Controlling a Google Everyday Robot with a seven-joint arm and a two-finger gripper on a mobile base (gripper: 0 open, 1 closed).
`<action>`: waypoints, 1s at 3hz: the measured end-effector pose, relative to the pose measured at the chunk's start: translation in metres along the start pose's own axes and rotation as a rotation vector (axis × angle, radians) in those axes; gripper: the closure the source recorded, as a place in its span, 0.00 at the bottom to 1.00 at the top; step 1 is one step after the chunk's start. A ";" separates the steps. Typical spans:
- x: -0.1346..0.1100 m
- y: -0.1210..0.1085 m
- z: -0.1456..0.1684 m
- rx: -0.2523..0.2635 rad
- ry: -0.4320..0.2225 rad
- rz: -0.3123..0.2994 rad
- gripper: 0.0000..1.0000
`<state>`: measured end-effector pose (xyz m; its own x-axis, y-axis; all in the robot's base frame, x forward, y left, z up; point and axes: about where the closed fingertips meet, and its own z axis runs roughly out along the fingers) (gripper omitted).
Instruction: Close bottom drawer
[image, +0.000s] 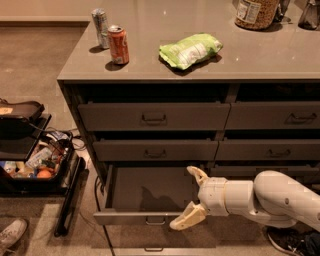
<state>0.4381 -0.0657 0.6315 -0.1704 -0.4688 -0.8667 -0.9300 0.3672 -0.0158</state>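
The bottom drawer (135, 218) of the left stack is pulled far out. It is wide, shallow and dark grey-brown, its inside is empty, and a small metal loop handle (154, 220) sits on its low front. My gripper (189, 196) is at the drawer's right end with its cream fingers spread open and empty. The upper finger (197, 174) is over the drawer's right rear corner. The lower finger (186, 217) is at the right end of the drawer front. The white arm (270, 200) comes in from the right.
The two drawers above (154, 118) (155, 151) are nearly shut. Another loop handle (153, 248) shows below the open drawer. On the counter stand two cans (118, 44), a green bag (190, 49) and a jar (256, 11). An open black case (30, 165) and a shoe (11, 234) lie on the floor at left.
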 end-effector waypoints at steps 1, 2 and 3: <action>0.000 0.000 0.000 0.000 0.000 0.000 0.00; 0.009 -0.002 0.010 0.060 -0.019 -0.021 0.00; 0.025 0.028 0.041 0.116 -0.061 -0.076 0.00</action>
<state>0.4209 -0.0343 0.5889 -0.0775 -0.4503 -0.8895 -0.8948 0.4249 -0.1371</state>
